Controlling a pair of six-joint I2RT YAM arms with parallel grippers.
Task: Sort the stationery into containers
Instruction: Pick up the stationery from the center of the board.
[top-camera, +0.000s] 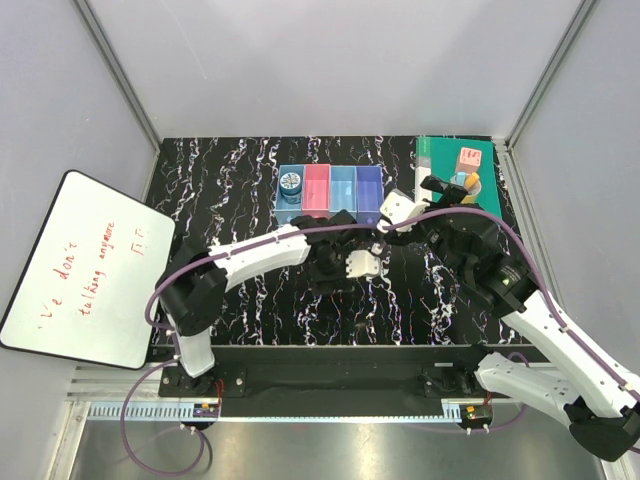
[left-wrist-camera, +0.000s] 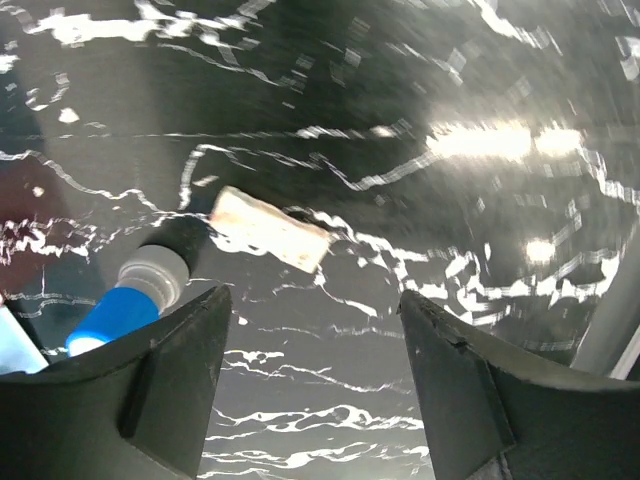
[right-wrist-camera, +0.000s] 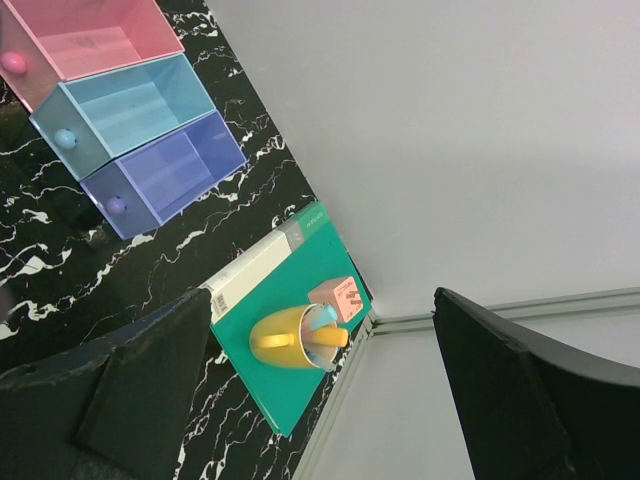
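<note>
**Stationery Ahead of Left Gripper**

The blue cylinder (left-wrist-camera: 128, 297) lies on the tabletop (left-wrist-camera: 450, 80) just ahead of the left gripper (left-wrist-camera: 312, 300), its lower end hidden behind one finger. A blurred pale block (left-wrist-camera: 270, 230) lies further ahead. Both jaws are spread and hold nothing. The right gripper (right-wrist-camera: 322, 300) is likewise spread. The bins (right-wrist-camera: 130, 110) lie well beyond it, with the pink one cut off.

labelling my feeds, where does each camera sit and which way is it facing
Top external: above and behind the bases, looking down on table, containers, green book; left arm, right arm show.
Left wrist: on that arm, aimed down at blue cylinder and pale block; own fingers.
Right wrist: on that arm, facing far right corner; own fingers.
Shared by top and right wrist: containers, book, yellow mug.
</note>
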